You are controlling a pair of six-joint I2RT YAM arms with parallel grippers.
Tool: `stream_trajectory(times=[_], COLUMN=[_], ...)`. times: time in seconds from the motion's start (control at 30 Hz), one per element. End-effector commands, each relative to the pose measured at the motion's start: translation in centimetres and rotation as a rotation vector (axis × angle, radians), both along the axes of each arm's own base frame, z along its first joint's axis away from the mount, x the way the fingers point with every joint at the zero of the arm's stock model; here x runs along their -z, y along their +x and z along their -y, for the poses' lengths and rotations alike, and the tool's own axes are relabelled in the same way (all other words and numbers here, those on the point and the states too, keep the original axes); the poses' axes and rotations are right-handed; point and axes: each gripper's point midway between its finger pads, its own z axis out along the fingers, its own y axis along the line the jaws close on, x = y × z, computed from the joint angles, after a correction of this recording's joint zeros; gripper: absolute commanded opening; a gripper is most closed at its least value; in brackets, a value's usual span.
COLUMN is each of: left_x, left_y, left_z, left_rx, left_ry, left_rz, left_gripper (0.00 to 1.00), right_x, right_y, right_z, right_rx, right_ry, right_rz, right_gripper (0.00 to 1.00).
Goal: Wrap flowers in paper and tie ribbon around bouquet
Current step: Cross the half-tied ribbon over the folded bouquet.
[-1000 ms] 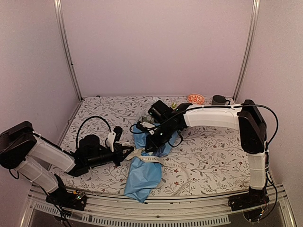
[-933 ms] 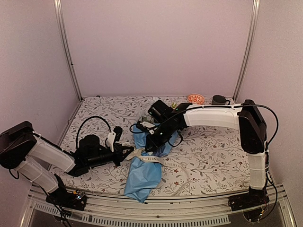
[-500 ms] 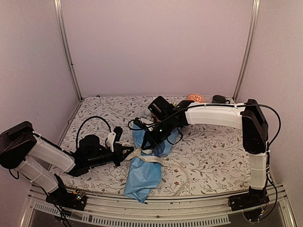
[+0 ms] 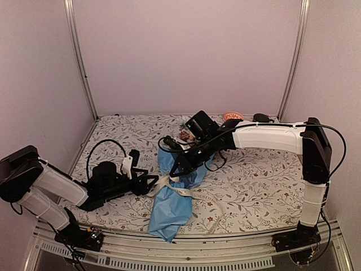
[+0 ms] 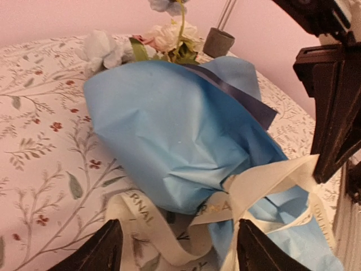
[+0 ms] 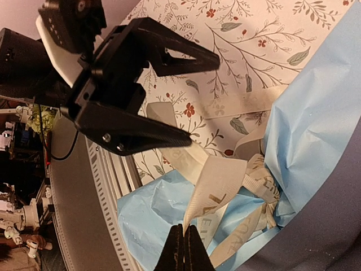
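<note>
- Fingers [image 5: 107, 251] of the left gripper [image 5: 179, 248] were spread, nothing held; the right gripper [image 6: 183, 248] was pinched on the ribbon [image 6: 213, 178].
- The bouquet [image 4: 172, 203] was laid on the tablecloth [image 4: 254, 180]; its limp ribbon was judged best held near the loose ends.

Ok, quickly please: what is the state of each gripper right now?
Left gripper: jaws open, holding nothing.
Right gripper: jaws shut on the ribbon.
</note>
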Motion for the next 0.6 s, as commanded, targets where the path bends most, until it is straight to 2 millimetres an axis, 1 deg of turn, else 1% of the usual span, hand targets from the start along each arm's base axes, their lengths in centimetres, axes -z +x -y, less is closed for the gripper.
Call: stream_trajectory(times=[0.0,0.07,0.13,0.2,0.23,0.27,0.3,0.33,0.37,0.4,0.43,0.5,0.57], left_x=[-2.6,-3.5,-4.0,-4.6,-5.3,-6.1,-7.0,-7.4,-8.5,-8.5,-8.4,-7.1,-5.5], left_y=[1.4,1.6,1.7,1.4,0.9,0.2,-0.8,-2.4,-3.5,-4.9,-6.1,-8.3,-9.5], left_z=[-4.0,-5.4,-6.6,-7.2,-6.9,-6.0,-4.7,-2.7,-1.2,0.3,1.5,3.4,4.6], left_rx=[-0.184,-0.227,-0.259,-0.264,-0.234,-0.169,-0.077,0.035,0.111,0.192,0.269,0.424,0.542], left_ry=[-0.067,-0.096,-0.126,-0.14,-0.149,-0.141,-0.099,-0.05,-0.004,0.057,0.116,0.215,0.297], left_rz=[0.076,0.091,0.084,0.102,0.119,0.154,0.225,0.272,0.339,0.388,0.429,0.458,0.441], left_gripper=[0.79,0.86,0.87,0.83,0.76,0.67,0.59,0.55,0.53,0.52,0.52,0.51,0.51], right_x=[-1.6,-1.5,-1.7,-1.9,-1.9,-1.9,-1.9,-1.7,-1.6,-1.5,-1.4,-1.4,-1.4], right_y=[0.0,0.1,0.2,0.3,0.2,0.3,0.4,0.5,0.6,0.8,0.9,0.9,1.0], right_z=[-0.1,0.0,0.1,0.1,0.1,0.1,0.2,0.4,0.6,0.7,0.7,0.8,0.7], right_rx=[-0.004,-0.003,-0.001,-0.002,-0.005,-0.003,0.0,0.004,0.007,0.011,0.015,0.016,0.014], right_ry=[0.053,0.054,0.062,0.073,0.078,0.079,0.078,0.078,0.078,0.077,0.077,0.077,0.08], right_rz=[-0.002,-0.004,-0.006,-0.011,-0.015,-0.016,-0.019,-0.024,-0.029,-0.032,-0.034,-0.034,-0.036], right_gripper=[0.0,0.0,0.0,0.0,0.0,0.0,0.0,0.0,0.0,0.0,0.0,0.0,0.0])
